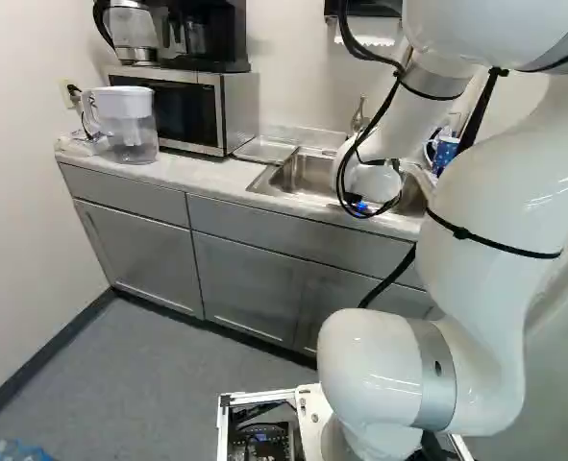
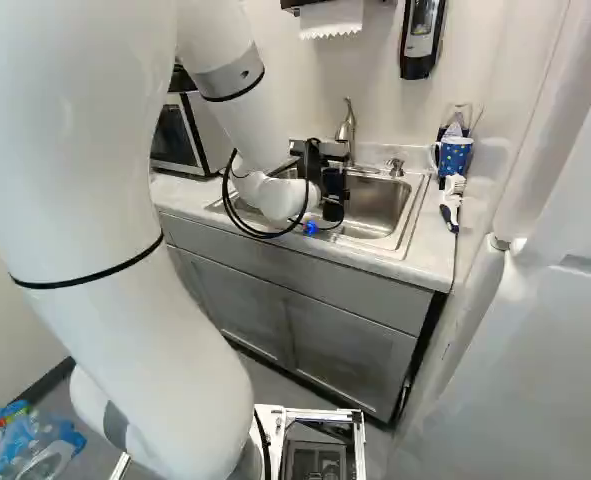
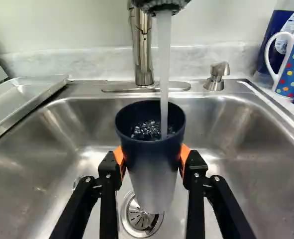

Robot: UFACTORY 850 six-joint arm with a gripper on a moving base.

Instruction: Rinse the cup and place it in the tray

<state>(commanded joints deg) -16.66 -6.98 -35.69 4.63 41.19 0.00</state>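
Tall navy-to-pale-grey cup [image 3: 154, 174] upright, clasped between orange pads of black two-finger gripper [image 2: 332, 200], over stainless-steel sink [image 3: 241, 149]. Tap water [image 3: 164, 74] running in; bubbly water inside. Shallow silver metal tray [image 3: 25, 102] beside basin.

Here's the silver-and-black boxy microwave [image 1: 183, 113], a black coffee machine [image 1: 216, 36] up on top, and a clear plastic pitcher [image 1: 132, 133] with a white top near it! Across the right base view, a blue, dotted mug [image 2: 455, 157] stands near a black-and-white brush [image 2: 451, 210], and clear-and-blue plastic bottles [image 2: 25, 448] sit on the grey floor [image 1: 149, 375].
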